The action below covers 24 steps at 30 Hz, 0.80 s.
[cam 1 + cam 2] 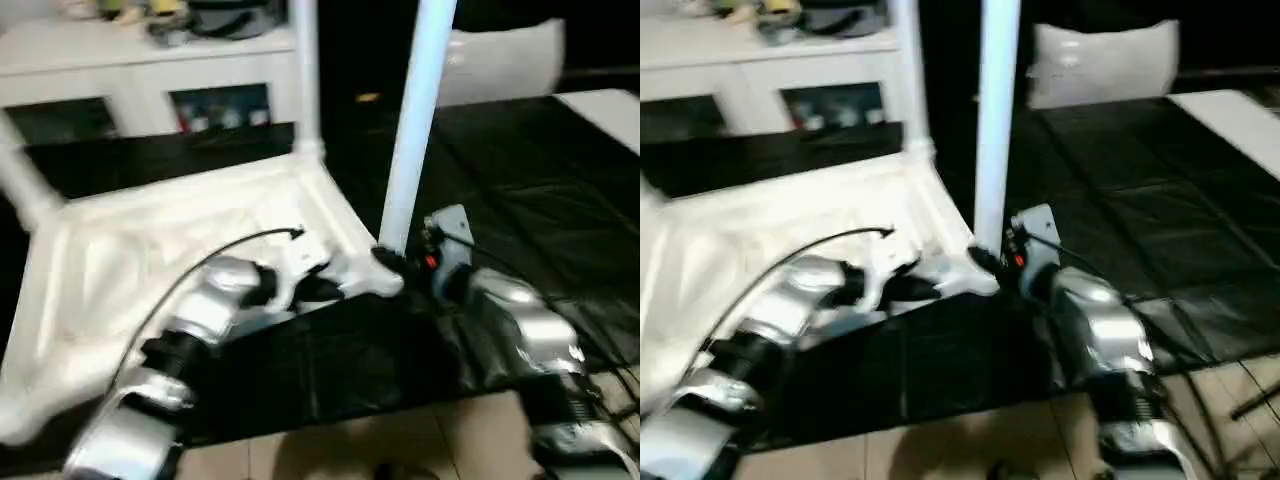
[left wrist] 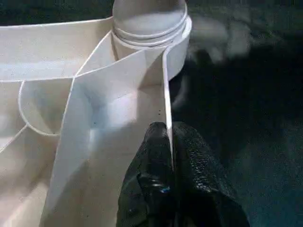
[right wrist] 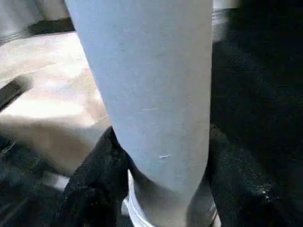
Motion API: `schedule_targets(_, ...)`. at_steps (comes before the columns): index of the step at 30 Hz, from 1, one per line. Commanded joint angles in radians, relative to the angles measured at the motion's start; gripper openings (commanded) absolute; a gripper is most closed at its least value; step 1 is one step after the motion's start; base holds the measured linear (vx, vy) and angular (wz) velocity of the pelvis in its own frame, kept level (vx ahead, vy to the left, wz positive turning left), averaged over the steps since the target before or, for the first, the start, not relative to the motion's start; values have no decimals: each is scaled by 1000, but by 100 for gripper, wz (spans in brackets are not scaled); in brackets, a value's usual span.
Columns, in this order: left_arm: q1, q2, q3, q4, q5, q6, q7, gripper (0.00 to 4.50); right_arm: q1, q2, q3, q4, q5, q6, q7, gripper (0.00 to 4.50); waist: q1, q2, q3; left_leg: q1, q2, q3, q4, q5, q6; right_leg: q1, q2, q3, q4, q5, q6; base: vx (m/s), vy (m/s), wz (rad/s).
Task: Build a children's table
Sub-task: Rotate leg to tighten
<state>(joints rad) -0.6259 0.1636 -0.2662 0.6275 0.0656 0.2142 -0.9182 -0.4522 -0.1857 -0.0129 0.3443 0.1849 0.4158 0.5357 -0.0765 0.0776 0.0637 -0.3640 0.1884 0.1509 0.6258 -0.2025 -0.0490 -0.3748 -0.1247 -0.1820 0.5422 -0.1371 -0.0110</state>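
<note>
The white children's table top (image 1: 150,250) lies upside down on the black work table, ribs up. One leg (image 1: 305,80) stands in the far corner socket, another (image 1: 20,180) at the far left. A third leg (image 1: 415,120) stands upright in the near right corner socket (image 2: 151,28). My right gripper (image 1: 385,258) is shut on this leg's base (image 3: 156,118), a finger on each side. My left gripper (image 1: 325,285) is shut on the table top's thin side wall (image 2: 166,109) just beside that socket.
The black-covered work table (image 1: 520,190) stretches to the right. White cabinets (image 1: 130,70) stand behind, with a white cushion (image 1: 505,60) at the back right. Tan floor (image 1: 400,440) shows below the table's near edge. A black cable (image 1: 230,245) arcs over my left forearm.
</note>
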Motion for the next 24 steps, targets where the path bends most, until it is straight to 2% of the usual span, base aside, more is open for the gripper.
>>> schedule_targets(1, -49, -110, -9, -56, -23, -2, 88, 0, -44, 76, 22, 88, -22, -7, -113, 204, -9, -17, -52, 32, 27, -30, -88, -641, -40, 20, -48, 19, -100, -679, -16, 0, 0, 0)
schedule_targets(2, -56, -142, 6, -51, -11, 2, 161, 0, -56, 100, 5, 113, -33, -28, -153, 204, -20, -25, -53, 38, -5, -15, -43, -521, -23, 10, -56, -21, -141, -801, 30, 0, 0, 0)
schedule_targets(3, -59, -156, 12, -49, -5, 4, 191, 0, -61, 111, -4, 123, -35, -36, -169, 204, -25, -20, -54, 33, -8, -13, -32, -484, -15, 15, -58, -39, -152, -820, 53, 0, 0, 0)
schedule_targets(4, -60, -158, 8, -51, 4, -2, 200, 0, -64, 118, -10, 126, -33, -42, -176, 237, -33, -3, -58, 25, 13, -25, -46, -489, -3, 41, -55, -56, -153, -768, 77, 0, 0, 0)
schedule_targets(5, -59, -158, 0, -54, 8, -9, 194, 0, -67, 123, -19, 130, -28, -59, -182, 257, -39, 9, -54, -25, 67, -62, -103, -583, 2, 87, -48, -15, -59, -596, 56, 0, 0, 0)
schedule_targets(6, -58, -156, -5, -59, 11, -11, 191, 0, -70, 129, -27, 131, -23, -67, -189, 271, -25, 17, -53, -34, 96, -75, -139, -654, -1, 100, -41, 18, 2, -500, 34, 0, 0, 0)
schedule_targets(7, -57, -154, -7, -63, 12, -10, 188, 0, -71, 131, -32, 131, -20, -72, -192, 273, -9, 17, -54, -19, 110, -78, -158, -696, -12, 89, -38, 56, 36, -392, -2, 0, 0, 0)
schedule_targets(8, -54, -150, -10, -70, 14, -6, 184, 0, -72, 134, -38, 131, -17, -80, -196, 281, -18, -43, -54, 29, 0, -28, -77, -583, -30, 10, -53, 45, -89, -661, -31, 82, -42, 18)
schedule_targets(9, -51, -141, -12, -75, 17, -9, 178, 0, -68, 127, -37, 122, -18, -88, -191, 290, -6, -48, -59, 33, -31, -10, -39, -465, -12, 0, -59, 38, -104, -773, -9, 92, -35, 6)
schedule_targets(10, -49, -137, -11, -76, 18, -8, 178, 0, -66, 122, -35, 119, -19, -97, -182, 299, 8, -44, -71, -11, -24, -12, -38, -291, 33, 38, -86, 57, -91, -787, -1, 92, -35, 6)
schedule_targets(11, -46, -128, -9, -77, 19, -13, 174, 0, -57, 110, -31, 106, -22, -113, -163, 306, 23, -23, -83, -36, -7, -19, -55, -199, 55, 49, -72, 56, -78, -685, -8, 57, -43, -7)
schedule_targets(12, -44, -122, -8, -76, 22, -21, 170, 0, -50, 100, -30, 96, -24, -124, -146, 313, 26, -22, -88, -43, 3, -25, -60, -158, 64, 49, -65, 61, -64, -580, -31, 55, -34, 0)
schedule_targets(13, -40, -115, -6, -77, 22, -25, 163, 0, -40, 84, -27, 83, -25, -134, -122, 322, 33, -17, -97, -42, 16, -32, -61, -85, 90, 43, -48, 64, -39, -367, -97, 55, -34, 0)
schedule_targets(14, -36, -104, -8, -77, 22, -36, 150, 0, -29, 65, -27, 68, -25, -144, -98, 333, 34, -17, -94, -43, 22, -33, -62, -70, 126, 41, -41, 65, -26, -242, -155, 51, -8, 6)
schedule_targets(15, -36, -102, -9, -77, 22, -37, 147, 0, -27, 62, -27, 66, -25, -146, -94, 342, 40, -13, -98, -41, 22, -30, -60, -58, 154, 46, -43, 66, -17, -174, -192, 57, 14, 3)
schedule_targets(16, -34, -96, -11, -77, 22, -46, 140, 0, -21, 54, -28, 60, -25, -149, -84, 351, 43, -13, -98, -38, 24, -29, -59, -51, 165, 44, -43, 66, -15, -151, -205, 57, 14, 3)
schedule_targets(17, -25, -73, -15, -81, 17, -65, 107, 0, 3, 8, -26, 30, -8, -146, -10, 351, 48, -13, -98, -38, 24, -28, -59, -40, 181, 47, -43, 66, -12, -128, -220, 0, 0, 0)
schedule_targets(19, -21, -62, -17, -83, 14, -76, 90, 0, 14, -14, -24, 17, 0, -147, 23, 377, 56, -11, -97, -35, 24, -26, -59, -45, 192, 49, -42, 66, -14, -130, -220, 0, 0, 0)
schedule_targets(20, -15, -44, -15, -82, 11, -76, 70, 0, 36, -63, -19, -9, 22, -138, 107, 385, 70, -11, -95, -32, 28, -23, -61, -55, 195, 49, -43, 68, -16, -144, -219, 0, 0, 0)
schedule_targets(22, -12, -22, -20, -73, 7, -103, 34, 0, 55, -115, -14, -25, 31, -146, 180, 390, 81, -12, -93, -29, 31, -21, -64, -80, 185, 48, -43, 70, -18, -177, -213, 0, 0, 0)
schedule_targets(24, -10, 9, -27, -62, 2, -142, -20, 0, 74, -182, -7, -37, 36, -168, 274, 419, 96, -16, -89, -27, 31, -19, -68, -119, 159, 49, -46, 72, -24, -238, -195, 0, 0, 0)
